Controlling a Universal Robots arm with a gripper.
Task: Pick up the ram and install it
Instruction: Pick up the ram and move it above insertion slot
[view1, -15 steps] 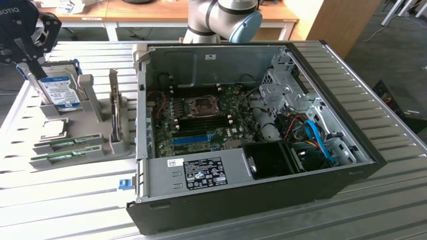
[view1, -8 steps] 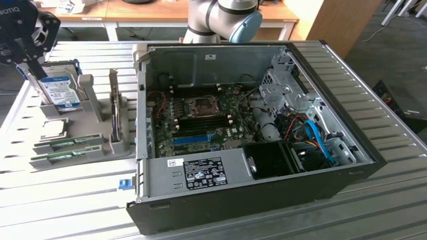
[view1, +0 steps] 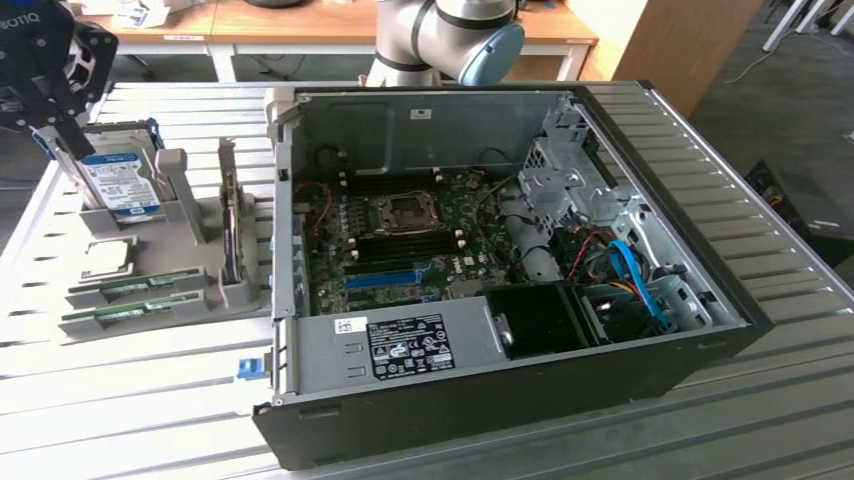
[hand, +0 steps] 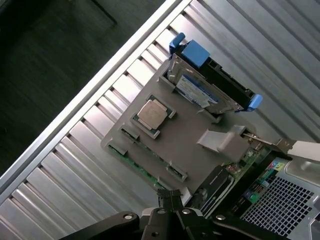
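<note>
Surroundings: open computer case (view1: 441, 420) on a slatted table (view1: 747, 420); the grey holder (hand: 190, 150) beside it carries a hard drive (view1: 118, 180) and a processor (view1: 107, 258).
Ram: the ram (view1: 134, 288) stands on edge in the holder, 2 green sticks side by side, next to the processor.
Claw vs ram: gripper (view1: 70, 140) hangs over the hard drive, apart from the ram.
Claw: fingers pressed together, holding nothing.
Arm: wrist points down at the holder.

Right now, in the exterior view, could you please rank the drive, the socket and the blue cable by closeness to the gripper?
1. Drive, beside the gripper, exterior view's left.
2. Socket, mid-case.
3. Blue cable, exterior view's right.
</note>
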